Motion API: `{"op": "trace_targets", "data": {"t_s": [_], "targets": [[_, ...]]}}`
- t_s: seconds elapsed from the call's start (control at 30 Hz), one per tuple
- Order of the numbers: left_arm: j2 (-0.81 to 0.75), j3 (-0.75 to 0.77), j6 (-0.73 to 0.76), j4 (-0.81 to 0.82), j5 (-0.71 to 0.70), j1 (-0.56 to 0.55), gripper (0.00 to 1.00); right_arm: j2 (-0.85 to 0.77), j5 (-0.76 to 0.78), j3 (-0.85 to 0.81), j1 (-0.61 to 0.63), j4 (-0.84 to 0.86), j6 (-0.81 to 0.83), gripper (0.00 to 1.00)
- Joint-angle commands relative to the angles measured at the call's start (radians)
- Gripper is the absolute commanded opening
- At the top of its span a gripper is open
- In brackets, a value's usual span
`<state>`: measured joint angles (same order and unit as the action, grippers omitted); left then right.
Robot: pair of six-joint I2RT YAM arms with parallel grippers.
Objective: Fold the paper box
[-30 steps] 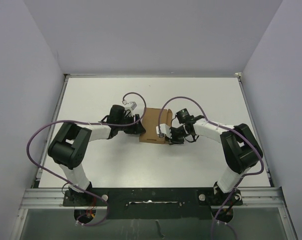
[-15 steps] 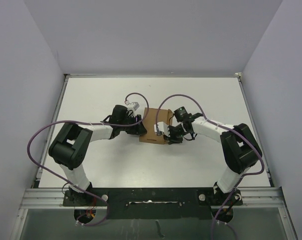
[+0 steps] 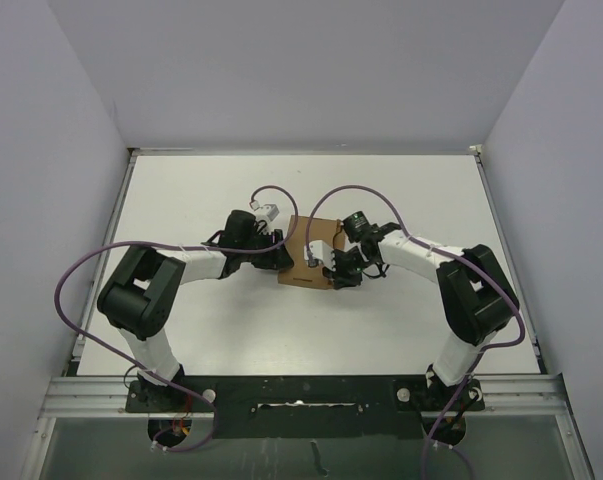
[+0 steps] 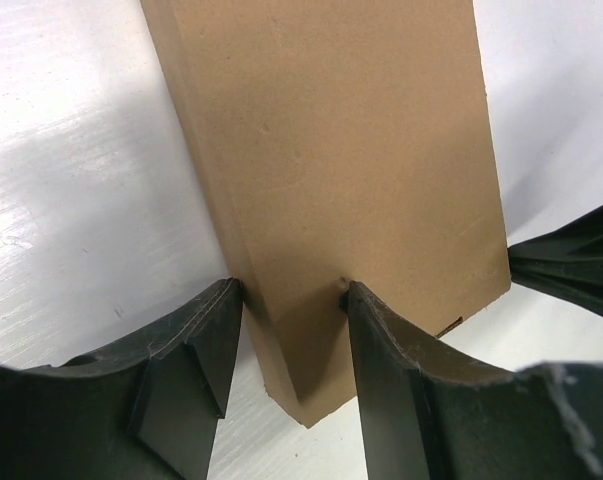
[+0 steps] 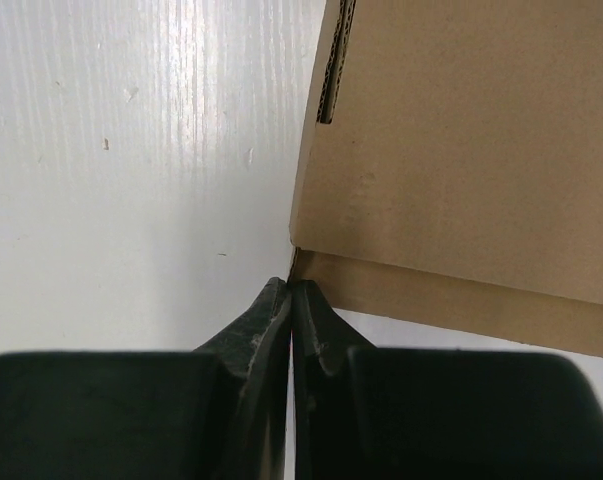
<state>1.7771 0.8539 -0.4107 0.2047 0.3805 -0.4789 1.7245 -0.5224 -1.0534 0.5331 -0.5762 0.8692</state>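
The paper box (image 3: 303, 243) lies mid-tabletop (image 3: 181, 190), with bare white surface on all 4 sides out to the tabletop's edges. Walls (image 3: 281, 70) close the far, left and right sides. Counted: 1 box, 2 arms (image 3: 141, 290), 2 purple cables (image 3: 76, 290). The left fingers (image 4: 191, 360) clasp a folded edge of the box near its corner, 1 finger against each face. The right fingers (image 5: 266, 340) are pressed together with a thin edge of the box between them, tips touching the box's corner where 2 layers meet. From above, both wrists cover the box's side edges. The wrist views cut off its far end.
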Motion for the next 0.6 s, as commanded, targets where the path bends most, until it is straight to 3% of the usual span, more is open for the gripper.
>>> {"op": "trace_targets", "data": {"t_s": [0.0, 0.07, 0.33, 0.57], "targets": [[-0.009, 0.020, 0.011, -0.063, -0.011, -0.027, 0.45, -0.023, -0.055, -0.047, 0.024, 0.061, -0.032, 0.00], [-0.011, 0.026, 0.015, -0.073, -0.011, -0.025, 0.45, -0.023, -0.059, -0.048, 0.019, 0.051, -0.025, 0.02], [-0.028, 0.048, 0.027, -0.084, 0.017, 0.011, 0.49, -0.081, -0.178, -0.053, -0.064, -0.005, -0.003, 0.33], [-0.033, 0.085, 0.033, -0.085, 0.059, 0.032, 0.53, -0.097, -0.290, -0.067, -0.196, 0.010, -0.086, 0.39]]}}
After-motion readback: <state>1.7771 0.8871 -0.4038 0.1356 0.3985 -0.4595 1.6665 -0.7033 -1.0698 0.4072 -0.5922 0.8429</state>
